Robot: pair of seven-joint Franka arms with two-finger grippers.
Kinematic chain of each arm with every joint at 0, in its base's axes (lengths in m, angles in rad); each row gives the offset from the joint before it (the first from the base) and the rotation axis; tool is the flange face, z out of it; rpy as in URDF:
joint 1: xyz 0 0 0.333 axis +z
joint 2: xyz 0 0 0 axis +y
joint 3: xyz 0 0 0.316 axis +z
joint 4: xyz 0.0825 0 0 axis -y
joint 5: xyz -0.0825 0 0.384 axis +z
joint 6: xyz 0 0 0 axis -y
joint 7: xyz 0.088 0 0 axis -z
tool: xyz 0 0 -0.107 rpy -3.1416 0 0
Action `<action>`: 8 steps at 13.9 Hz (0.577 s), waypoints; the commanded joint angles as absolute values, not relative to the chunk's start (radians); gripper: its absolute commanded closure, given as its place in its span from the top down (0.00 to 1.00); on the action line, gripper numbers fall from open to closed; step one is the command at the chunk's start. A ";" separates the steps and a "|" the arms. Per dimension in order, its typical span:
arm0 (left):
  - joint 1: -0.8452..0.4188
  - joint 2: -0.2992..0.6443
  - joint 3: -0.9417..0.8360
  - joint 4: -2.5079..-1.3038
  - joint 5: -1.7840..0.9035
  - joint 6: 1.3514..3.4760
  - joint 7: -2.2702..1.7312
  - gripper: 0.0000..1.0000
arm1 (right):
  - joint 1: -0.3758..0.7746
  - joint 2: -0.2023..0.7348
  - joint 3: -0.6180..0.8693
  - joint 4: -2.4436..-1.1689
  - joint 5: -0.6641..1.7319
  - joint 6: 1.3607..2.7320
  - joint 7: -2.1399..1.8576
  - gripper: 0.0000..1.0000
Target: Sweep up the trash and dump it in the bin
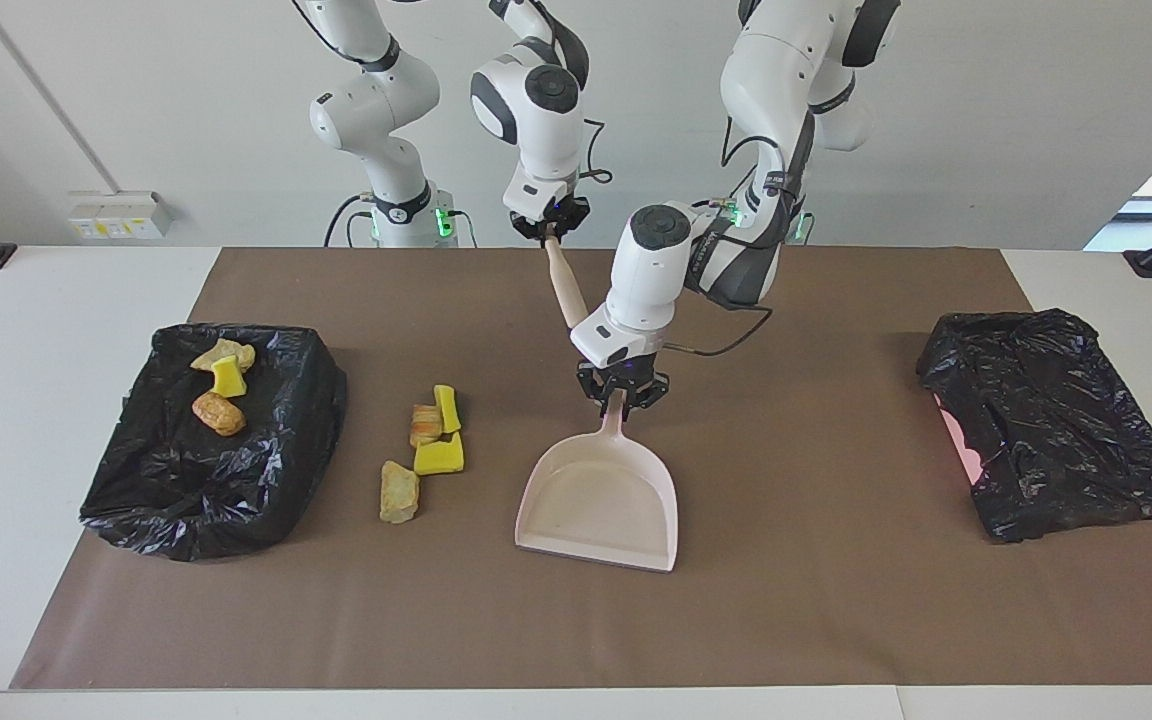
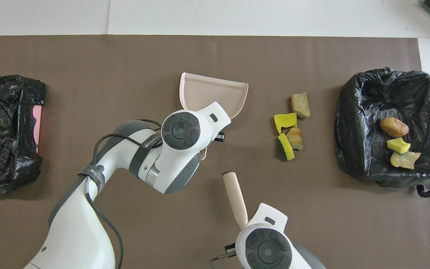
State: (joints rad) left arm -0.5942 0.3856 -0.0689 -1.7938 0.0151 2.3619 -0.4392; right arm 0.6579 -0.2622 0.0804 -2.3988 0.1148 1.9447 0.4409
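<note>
My left gripper (image 1: 622,398) is shut on the handle of the pale pink dustpan (image 1: 601,505), whose mouth is turned slightly toward the trash. From above, my left wrist hides that handle and only the dustpan (image 2: 215,91) shows. Several scraps of trash (image 1: 426,450), yellow sponge bits and bread-like chunks, lie on the mat between dustpan and bin, as the trash (image 2: 291,127) shows from above. The black-bag-lined bin (image 1: 316,400) at the right arm's end holds three scraps. My right gripper (image 1: 548,228) is shut on a cream brush (image 2: 234,198) that hangs tilted over the mat.
A second black-bagged container (image 1: 1051,420) with pink showing at one edge sits at the left arm's end. The brown mat (image 1: 836,620) covers most of the white table.
</note>
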 commanded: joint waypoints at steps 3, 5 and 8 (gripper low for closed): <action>-0.563 0.312 -0.055 -1.773 0.035 2.213 -0.191 0.02 | 0.431 -0.287 0.089 -2.411 0.002 1.937 0.316 0.00; -0.555 0.267 -0.055 -1.773 0.034 2.090 -0.006 0.00 | 0.353 -0.246 0.089 -2.381 -0.104 1.959 0.293 0.00; -0.554 0.252 -0.057 -1.784 0.028 1.998 0.258 0.00 | 0.233 -0.103 0.089 -2.216 -0.176 1.928 0.249 0.00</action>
